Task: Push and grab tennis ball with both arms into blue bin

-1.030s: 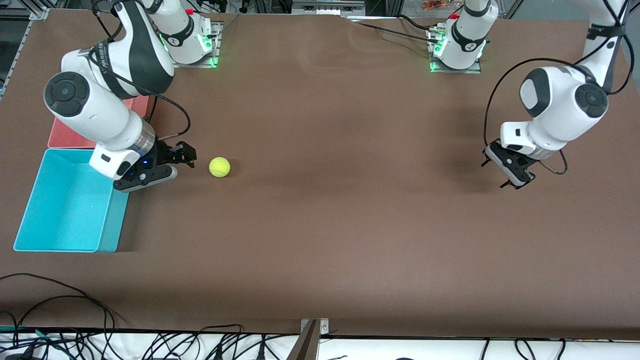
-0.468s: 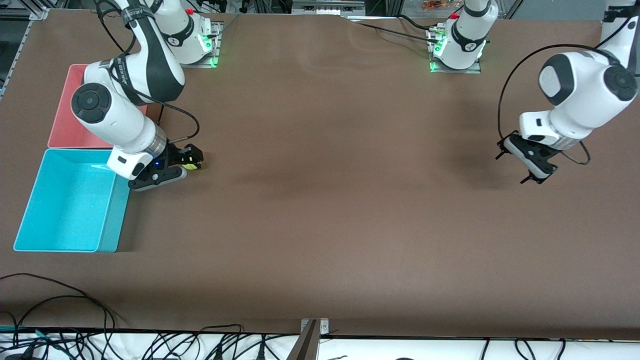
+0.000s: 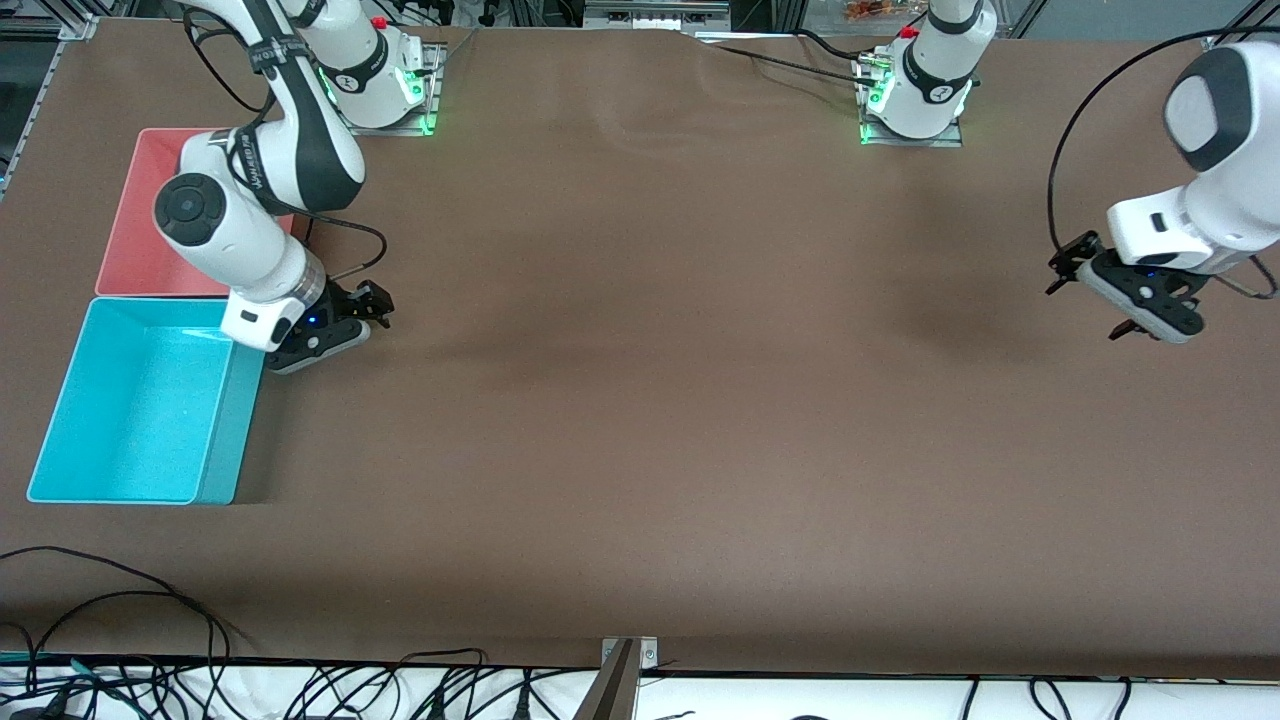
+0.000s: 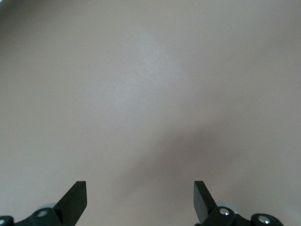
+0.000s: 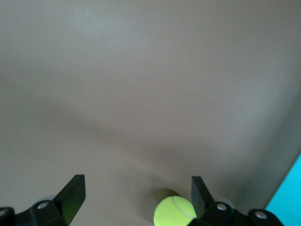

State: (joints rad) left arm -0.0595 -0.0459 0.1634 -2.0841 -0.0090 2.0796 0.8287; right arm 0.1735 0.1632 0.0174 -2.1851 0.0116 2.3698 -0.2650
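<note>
Brown table (image 3: pixel 650 400); blue bin (image 3: pixel 140 400) at edge.

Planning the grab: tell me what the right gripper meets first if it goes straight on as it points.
Probably the tennis ball, low between the open right gripper's fingers; past it, only bare table, though depth is unclear.

We are seeing a brown tabletop (image 3: pixel 640 400) lying under everything. A pink-red bin (image 3: pixel 140 240) is sitting at the right arm's end. Black cables (image 3: pixel 300 690) are trailing along the edge nearest the front camera, around a small metal bracket (image 3: pixel 628 655).
</note>
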